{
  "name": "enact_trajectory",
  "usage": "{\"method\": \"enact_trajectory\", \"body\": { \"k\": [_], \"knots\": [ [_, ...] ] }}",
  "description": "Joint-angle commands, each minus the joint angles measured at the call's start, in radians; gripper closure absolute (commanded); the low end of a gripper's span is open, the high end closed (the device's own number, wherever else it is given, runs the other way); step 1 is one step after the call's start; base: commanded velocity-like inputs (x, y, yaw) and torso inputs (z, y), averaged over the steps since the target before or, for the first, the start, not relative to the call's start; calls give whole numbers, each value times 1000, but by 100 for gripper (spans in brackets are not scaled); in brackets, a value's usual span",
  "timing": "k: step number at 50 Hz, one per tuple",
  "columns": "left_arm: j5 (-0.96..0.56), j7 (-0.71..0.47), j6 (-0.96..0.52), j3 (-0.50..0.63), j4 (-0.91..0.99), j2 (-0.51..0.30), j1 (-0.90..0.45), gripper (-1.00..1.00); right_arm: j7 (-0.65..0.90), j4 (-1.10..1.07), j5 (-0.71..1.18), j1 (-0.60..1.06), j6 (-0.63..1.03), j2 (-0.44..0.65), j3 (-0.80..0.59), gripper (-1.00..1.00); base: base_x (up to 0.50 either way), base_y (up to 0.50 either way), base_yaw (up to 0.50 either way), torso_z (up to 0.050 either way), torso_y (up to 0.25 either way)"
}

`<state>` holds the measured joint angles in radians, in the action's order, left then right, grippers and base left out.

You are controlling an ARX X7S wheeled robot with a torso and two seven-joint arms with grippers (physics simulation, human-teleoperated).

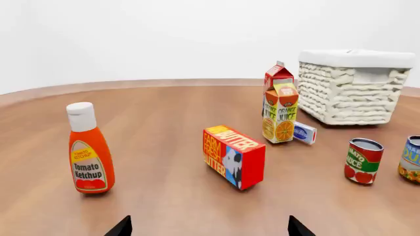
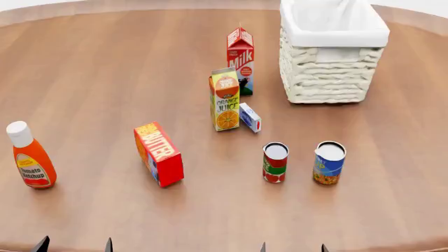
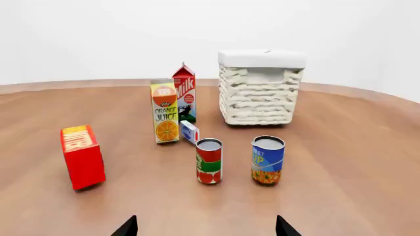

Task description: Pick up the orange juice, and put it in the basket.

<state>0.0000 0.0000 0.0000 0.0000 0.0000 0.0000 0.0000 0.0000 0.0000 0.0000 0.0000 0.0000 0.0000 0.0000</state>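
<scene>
Wooden table [image 2: 105, 68]: ketchup [image 2: 31, 158], butter box [image 2: 159, 154], orange juice [image 2: 225, 100], milk [image 2: 240, 60], basket [image 2: 329, 68], two cans [image 2: 276, 162].

I see only dark fingertips [image 2: 43, 244] of my left claw [image 2: 75, 245] and right claw [image 2: 292, 248], cut off below; the milk carton [image 1: 278, 74] hides partly behind the orange juice [image 1: 280, 114].

Only tool tips visible: left tool [image 2: 75, 245] and right tool [image 2: 292, 247] fingertips [image 1: 120, 227] black, pointed, wedge-shaped.
</scene>
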Motion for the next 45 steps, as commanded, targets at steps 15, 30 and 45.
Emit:
{"method": "enact_trajectory", "body": {
  "k": [15, 30, 45],
  "knots": [
    [-53, -61, 2, 61, -1, -53, -2, -100, 68, -52, 94, 72, 116, 73, -75, -100, 18, 0, 0, 0, 0],
    [-74, -86, 5, 87, -2, -74, -3, -100, 94, -51, 115, 104, 131, 83, -93, -100, 128, 0, 0, 0, 0],
    [-90, -105, 7, 106, -2, -90, -5, -100, 113, -63, 137, 112, 141, 94, -114, -100, 185, 0, 0, 0, 0]
  ]
}}
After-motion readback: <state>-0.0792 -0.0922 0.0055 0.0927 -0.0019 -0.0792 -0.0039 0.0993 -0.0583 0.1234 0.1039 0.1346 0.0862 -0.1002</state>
